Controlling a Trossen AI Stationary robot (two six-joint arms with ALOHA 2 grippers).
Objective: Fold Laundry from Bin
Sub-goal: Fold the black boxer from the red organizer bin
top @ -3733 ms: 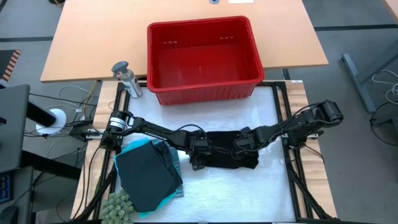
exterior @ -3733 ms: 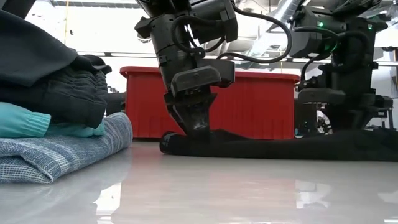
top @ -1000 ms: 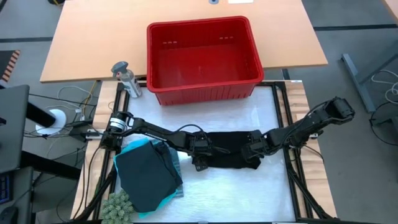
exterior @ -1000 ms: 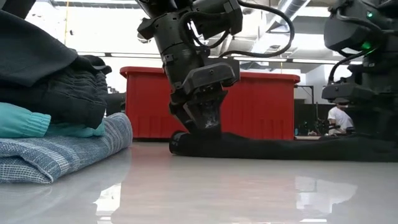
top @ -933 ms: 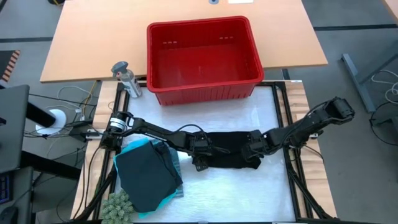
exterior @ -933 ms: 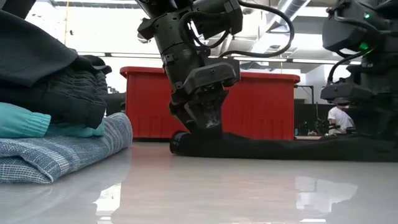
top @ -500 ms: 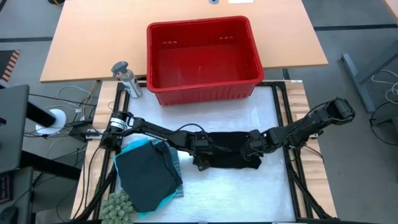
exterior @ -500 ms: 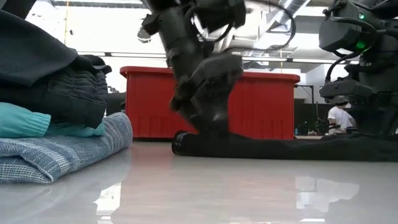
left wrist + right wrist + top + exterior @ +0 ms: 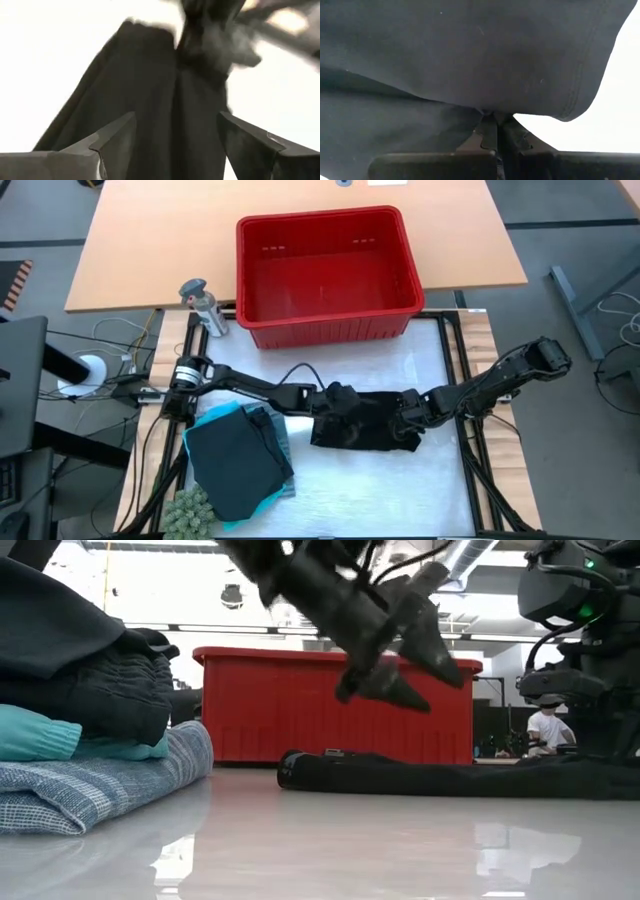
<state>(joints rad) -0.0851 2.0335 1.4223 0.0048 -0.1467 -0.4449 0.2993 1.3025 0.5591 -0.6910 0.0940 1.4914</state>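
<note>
A black garment (image 9: 365,425) of the laundry lies flat and long across the middle of the white table; in the low view this garment (image 9: 430,775) is a low strip. My left gripper (image 9: 338,398) hangs open above its left end, clear of the cloth (image 9: 175,100), with its fingers (image 9: 445,695) slanting toward the right. My right gripper (image 9: 408,418) is low at the garment's right end and shut on it. The red bin (image 9: 325,275) stands at the far edge. Folded laundry (image 9: 235,460) is stacked at the near left. My right gripper (image 9: 495,122) is shut on the black garment's right end, with cloth pinched at the fingertips just inside the stitched hem (image 9: 580,85). It comes in low from the table's right. The garment lies on the table; the number of layers does not show.
A grey bottle (image 9: 203,305) stands left of the bin. A green spiky object (image 9: 190,510) sits at the near left corner. The folded stack (image 9: 90,740) of black, turquoise and blue-grey striped cloth fills the left side. A person shows in the room behind (image 9: 545,730).
My left gripper has let go of the black garment's left end, risen clear of it and swung toward the right, tipping its fingers sideways; they now stand apart. The garment stays flat on the table. My right gripper has kept still.
</note>
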